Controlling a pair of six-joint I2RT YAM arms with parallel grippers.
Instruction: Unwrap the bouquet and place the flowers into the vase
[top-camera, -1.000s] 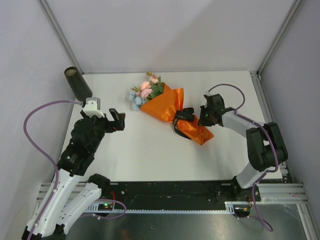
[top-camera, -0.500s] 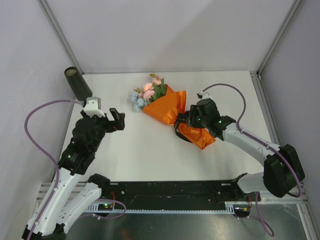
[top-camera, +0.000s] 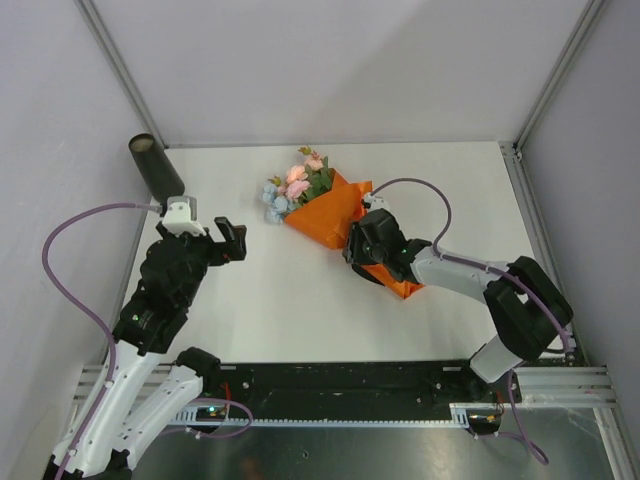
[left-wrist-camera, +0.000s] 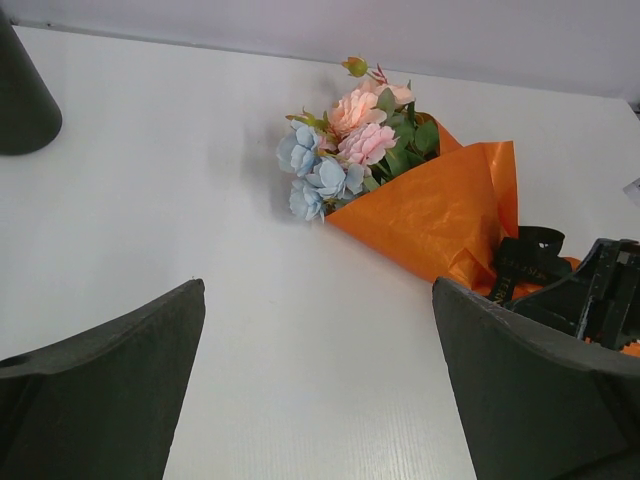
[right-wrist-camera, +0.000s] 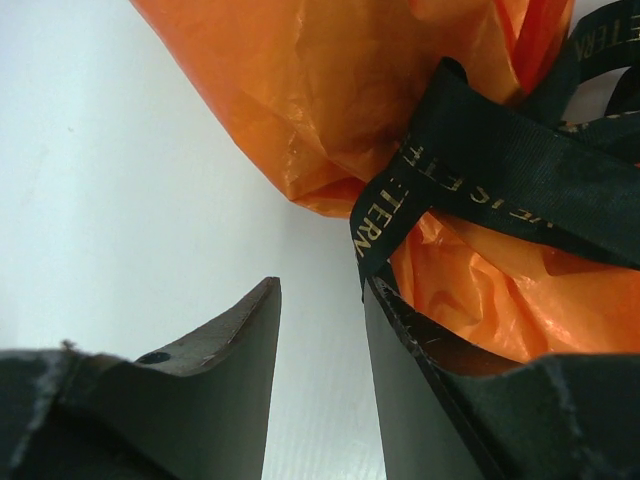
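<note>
Unwrapping stage: right hand (right-wrist-camera: 320, 290) at the ribbon (right-wrist-camera: 500, 170)
The bouquet (top-camera: 335, 210) lies wrapped mid-surface (top-camera: 300, 300), the vase (top-camera: 155, 165) well apart at the far left corner. Right hand, partly spread and pinching nothing, sits at the ribbon on its narrow end; next it likely must pinch a loop and pull. Left hand (left-wrist-camera: 318, 290) hovers spread wide

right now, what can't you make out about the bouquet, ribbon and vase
- Stems of the flowers: hidden inside the orange wrap of the bouquet, every view.
- Knot of the ribbon: top view, the right gripper covers it; right wrist view, too close, cut off at the right edge.
- The vase: left wrist view, cropped by the top-left corner, mouth unseen.
</note>
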